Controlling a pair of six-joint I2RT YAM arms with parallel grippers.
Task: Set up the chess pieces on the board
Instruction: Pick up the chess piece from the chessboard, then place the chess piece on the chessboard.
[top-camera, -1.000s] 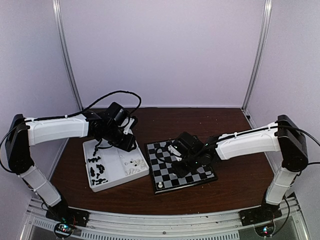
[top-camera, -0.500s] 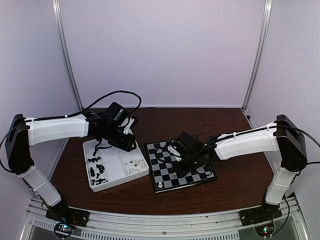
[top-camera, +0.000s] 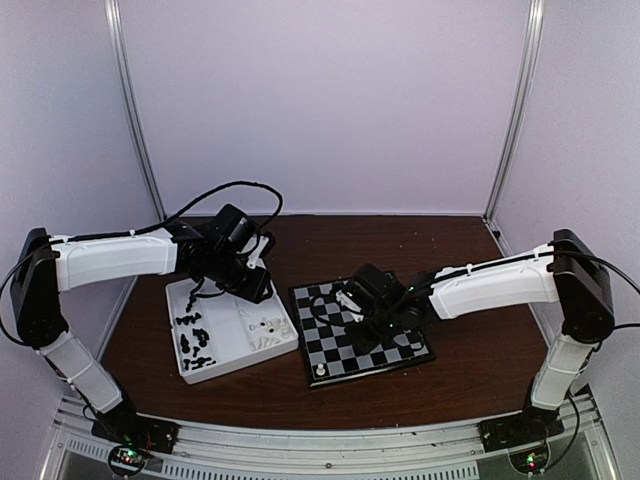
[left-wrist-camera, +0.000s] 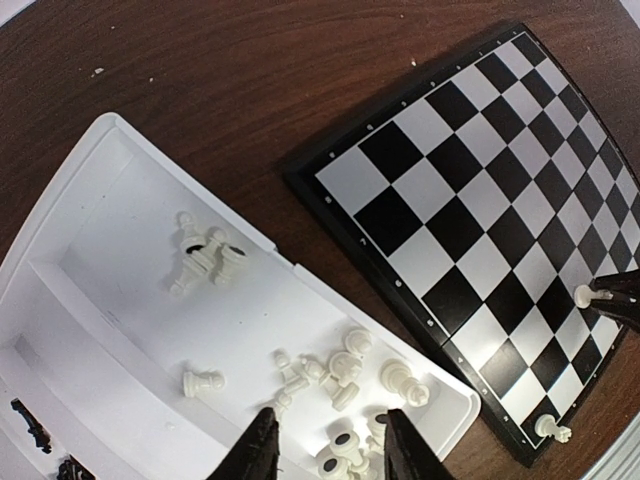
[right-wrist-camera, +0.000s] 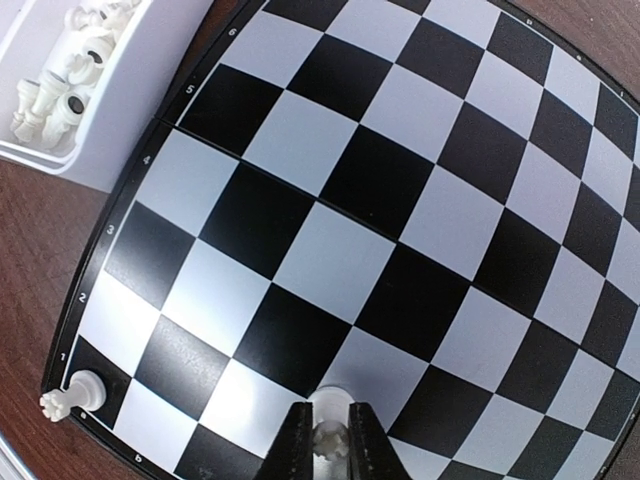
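The board (top-camera: 345, 350) lies at the table's middle, with the white tray (top-camera: 215, 345) to its left. My right gripper (right-wrist-camera: 328, 420) is shut on a white chess piece (right-wrist-camera: 328, 440) that stands upright on a pale square in the board's near rows (right-wrist-camera: 380, 180). Another white piece (right-wrist-camera: 72, 393) stands on the near left corner square (top-camera: 320, 371). My left gripper (left-wrist-camera: 330, 420) hangs open over the tray's right compartment, above several loose white pieces (left-wrist-camera: 345, 375) lying there. Black pieces (top-camera: 193, 335) lie in the tray's left compartment.
The tray's corner (right-wrist-camera: 130, 70) almost touches the board's left rim. Dark wooden table (top-camera: 400, 245) stretches behind and to the right of the board. Pale walls and two metal posts (top-camera: 135, 110) enclose the space.
My right gripper's jaws have closed onto the white piece on the board. The left arm has not moved.
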